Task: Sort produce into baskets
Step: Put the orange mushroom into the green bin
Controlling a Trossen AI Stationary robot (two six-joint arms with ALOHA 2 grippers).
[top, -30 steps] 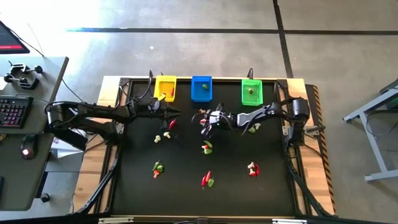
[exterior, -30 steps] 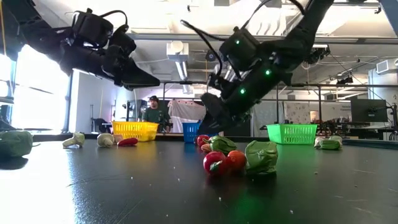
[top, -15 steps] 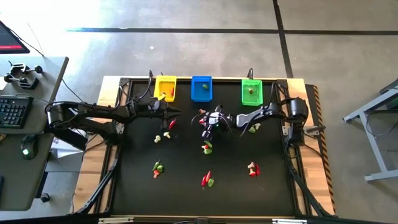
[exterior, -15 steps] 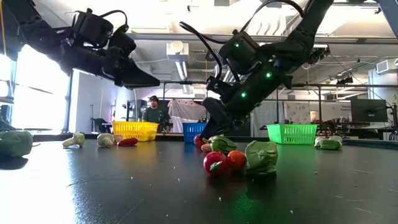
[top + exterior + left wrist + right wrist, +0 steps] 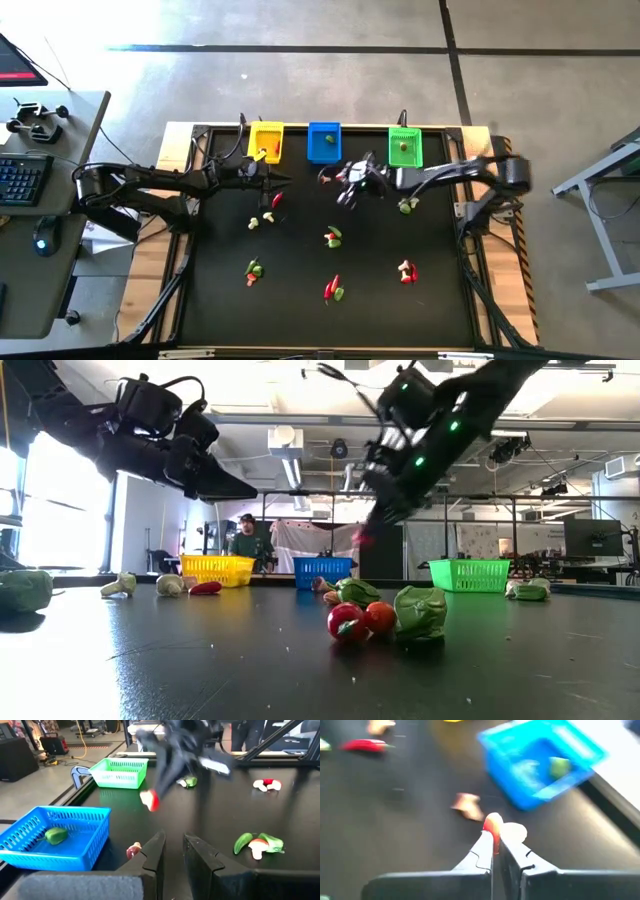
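Jaws of the right gripper (image 5: 496,834) are clamped on a white-and-red mushroom piece (image 5: 501,828), which is held in the air above the dark table (image 5: 300,310), just in front of the blue basket (image 5: 324,142) and between it and the bright green basket (image 5: 404,147). In the low view the piece (image 5: 362,538) is seen lifted clear of the table surface. A green piece (image 5: 559,767) is seen lying inside the blue basket. The left gripper (image 5: 172,851) is held above the table beside the yellow basket (image 5: 265,141), its jaws slightly apart and nothing gripped between them. A red chilli (image 5: 277,199) is seen on the table just beside it. Other produce is scattered in small clusters over the table, well apart from the baskets.
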